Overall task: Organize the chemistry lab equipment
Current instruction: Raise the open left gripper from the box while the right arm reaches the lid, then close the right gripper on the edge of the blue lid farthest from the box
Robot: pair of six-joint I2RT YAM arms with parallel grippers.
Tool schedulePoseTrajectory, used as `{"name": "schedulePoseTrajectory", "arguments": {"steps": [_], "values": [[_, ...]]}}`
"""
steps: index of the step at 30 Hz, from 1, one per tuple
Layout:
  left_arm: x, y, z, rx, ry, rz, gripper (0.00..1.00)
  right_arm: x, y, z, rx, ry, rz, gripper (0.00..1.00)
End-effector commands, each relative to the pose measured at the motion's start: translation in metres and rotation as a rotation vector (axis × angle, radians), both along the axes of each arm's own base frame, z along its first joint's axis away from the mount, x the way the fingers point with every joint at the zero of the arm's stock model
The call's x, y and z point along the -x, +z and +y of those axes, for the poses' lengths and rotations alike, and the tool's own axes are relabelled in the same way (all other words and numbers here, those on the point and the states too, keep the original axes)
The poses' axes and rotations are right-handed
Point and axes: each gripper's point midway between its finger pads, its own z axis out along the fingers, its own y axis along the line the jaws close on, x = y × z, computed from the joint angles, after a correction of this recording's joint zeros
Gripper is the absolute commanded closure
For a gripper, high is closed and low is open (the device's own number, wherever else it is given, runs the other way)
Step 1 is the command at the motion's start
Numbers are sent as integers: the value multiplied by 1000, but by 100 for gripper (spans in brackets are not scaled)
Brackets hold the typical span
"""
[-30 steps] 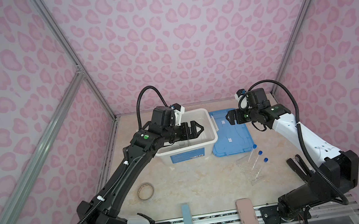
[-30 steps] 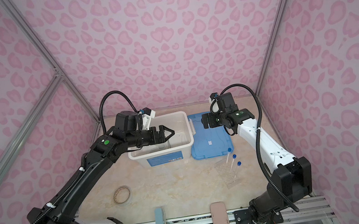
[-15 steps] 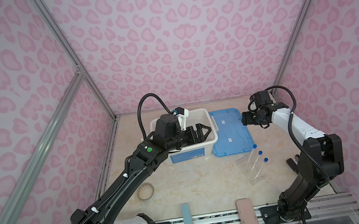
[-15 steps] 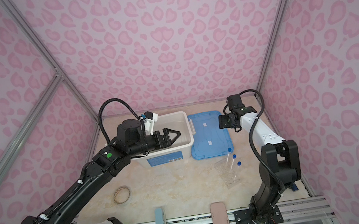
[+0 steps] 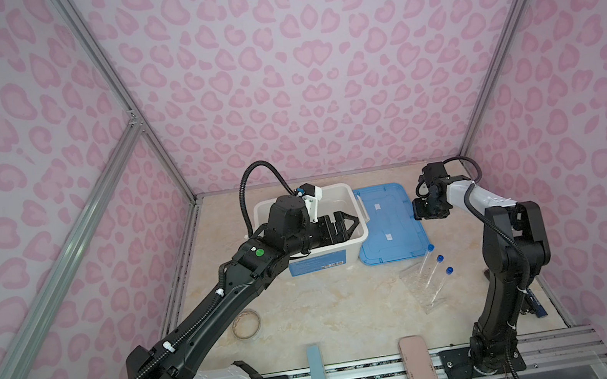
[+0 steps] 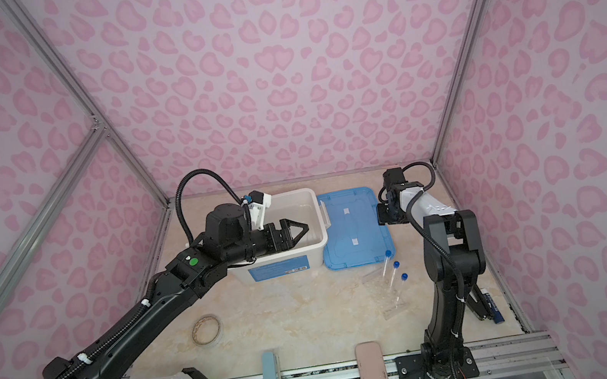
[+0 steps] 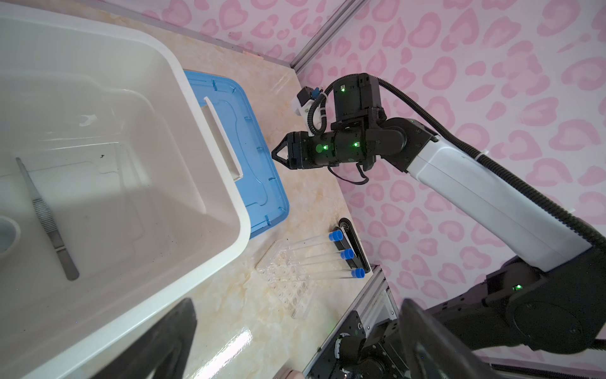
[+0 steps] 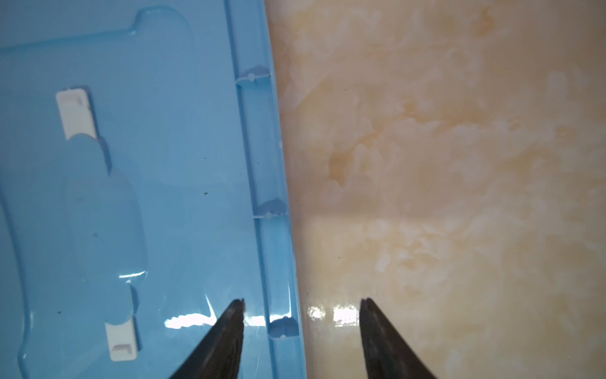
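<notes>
Tweezers [image 7: 49,223] inside tub [image 7: 183,170], below left gripper [image 5: 354,220] (jaws wide apart)

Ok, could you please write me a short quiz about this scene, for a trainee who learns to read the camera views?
1. True or false: the metal tweezers lie inside the white tub.
2. How many blue-capped tubes lie on the table? A) two B) three C) five
3. Which gripper stands open across the edge of the blue lid?
Key: 1 true; 2 B; 3 the right gripper.
</notes>
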Motion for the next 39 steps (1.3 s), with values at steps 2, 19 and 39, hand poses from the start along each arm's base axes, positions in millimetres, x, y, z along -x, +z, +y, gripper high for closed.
{"name": "schedulePoseTrajectory", "arguments": {"steps": [2, 19, 39], "values": [[-9, 5, 0, 17, 31, -41, 3, -4, -12, 0, 1, 25, 28, 51], [-11, -11, -9, 22, 9, -12, 2, -15, -32, 3, -33, 32, 58, 72], [-13, -19, -5, -9, 26, -15, 2, -2, -27, -4, -38, -15, 35, 100]]}}
